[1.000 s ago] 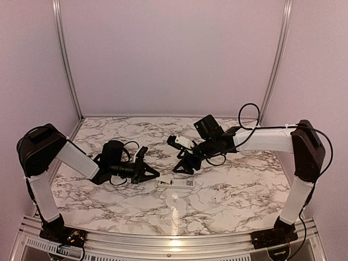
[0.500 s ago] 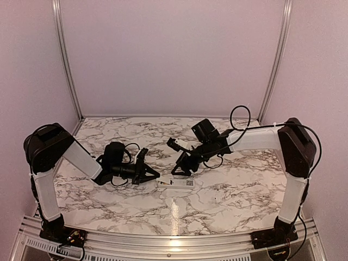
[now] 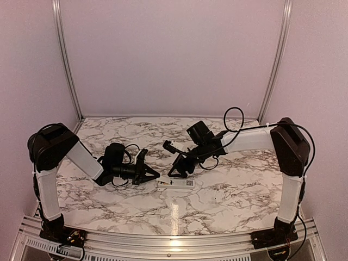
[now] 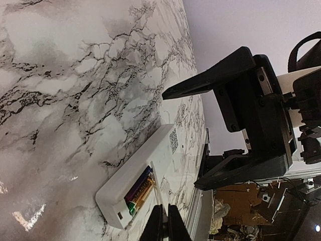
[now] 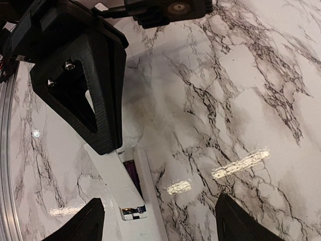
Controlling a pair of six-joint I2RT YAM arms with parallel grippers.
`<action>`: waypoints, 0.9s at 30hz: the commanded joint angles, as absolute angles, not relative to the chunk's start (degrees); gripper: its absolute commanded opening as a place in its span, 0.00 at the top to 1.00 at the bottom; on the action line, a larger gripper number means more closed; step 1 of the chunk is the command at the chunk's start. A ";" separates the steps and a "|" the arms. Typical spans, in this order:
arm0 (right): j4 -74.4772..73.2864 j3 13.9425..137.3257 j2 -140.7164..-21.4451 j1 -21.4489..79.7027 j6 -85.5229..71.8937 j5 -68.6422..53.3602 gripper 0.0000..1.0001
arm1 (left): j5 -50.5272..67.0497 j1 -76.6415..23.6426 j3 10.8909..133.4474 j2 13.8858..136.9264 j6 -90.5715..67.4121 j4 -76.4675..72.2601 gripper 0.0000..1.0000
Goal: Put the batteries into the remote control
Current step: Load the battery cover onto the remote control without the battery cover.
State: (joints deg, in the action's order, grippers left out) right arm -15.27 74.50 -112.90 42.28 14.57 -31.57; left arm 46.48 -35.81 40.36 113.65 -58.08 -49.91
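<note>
Right hand (image 3: 180, 169), spread and empty, has swung in closer above the remote control (image 3: 175, 183) lying back-up on the bench (image 3: 234, 201), batteries (image 4: 139, 189) seated, left hand (image 3: 152, 175) pressed together beside it, so loading looks nearly done.

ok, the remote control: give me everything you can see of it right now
The remote control is a slim white rectangular bar, plastic by its look, lying flat and back up on the marble table. Its battery bay is uncovered at one end, with batteries seated inside, showing purple, gold and green. A QR label sits near the other end. A thin white plate slants over the bay; whether it touches is unclear.
</note>
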 commanded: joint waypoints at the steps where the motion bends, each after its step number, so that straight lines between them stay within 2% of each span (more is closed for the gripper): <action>1: -15.44 77.35 -114.87 43.22 14.54 -31.01 0.26 | 46.95 -35.51 41.38 115.62 -58.26 -51.68 1.00; 27: -18.83 79.90 -119.86 45.33 16.17 -25.83 0.34 | 45.44 -34.80 41.04 118.10 -56.72 -50.08 0.97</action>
